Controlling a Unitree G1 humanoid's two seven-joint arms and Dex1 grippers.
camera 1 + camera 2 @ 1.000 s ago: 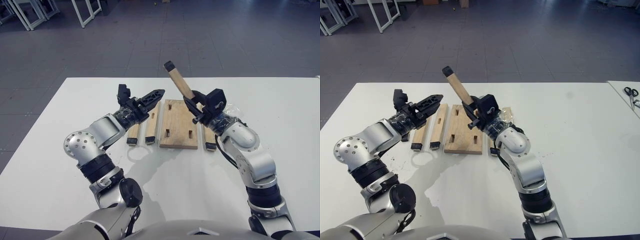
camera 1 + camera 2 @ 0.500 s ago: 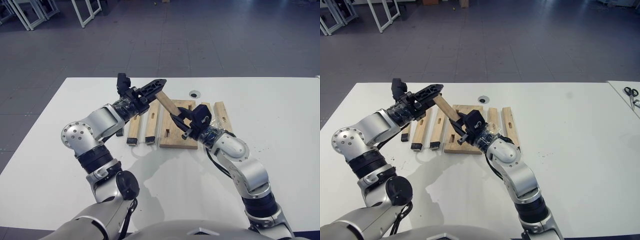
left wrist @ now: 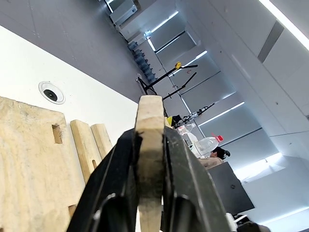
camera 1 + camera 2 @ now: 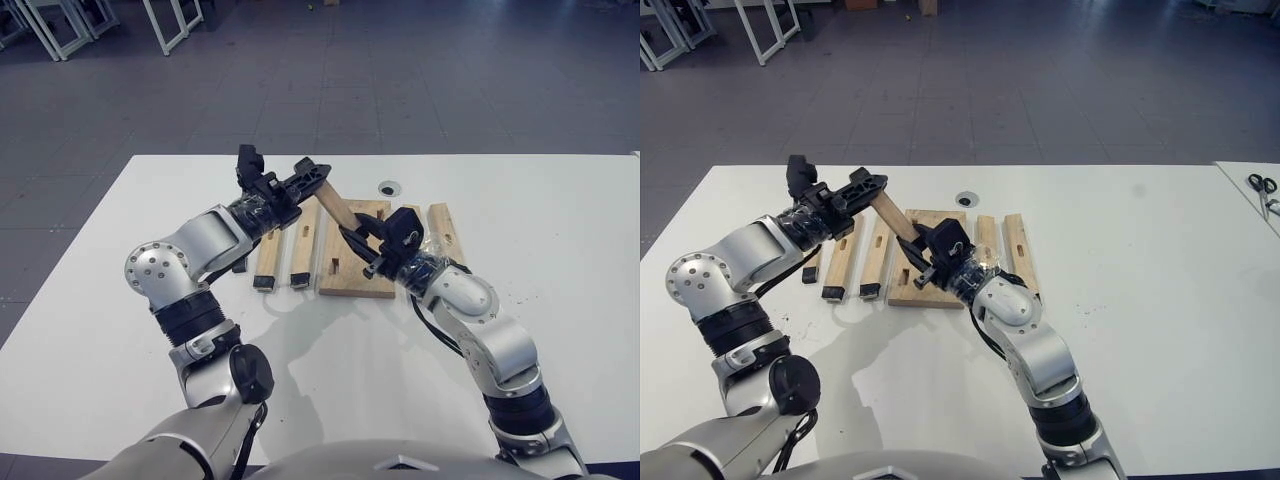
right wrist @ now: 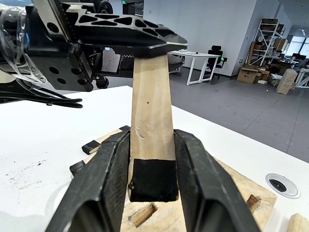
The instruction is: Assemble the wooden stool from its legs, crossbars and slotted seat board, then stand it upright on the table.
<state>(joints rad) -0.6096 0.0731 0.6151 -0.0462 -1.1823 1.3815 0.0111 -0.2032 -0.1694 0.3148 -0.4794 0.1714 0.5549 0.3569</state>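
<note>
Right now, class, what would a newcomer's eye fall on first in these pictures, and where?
The tilted wooden crossbar stands out: the left gripper clamps its upper end, the right gripper its black-capped lower end. It slants over the slotted seat board on the table, with loose wooden pieces lying flat beside it.

- The crossbar (image 4: 337, 211) has its upper end covered by the left gripper (image 4: 318, 173), which is clamped around it.
- Beneath the right gripper (image 4: 358, 238), part of the seat board (image 4: 345, 281) is hidden.
</note>
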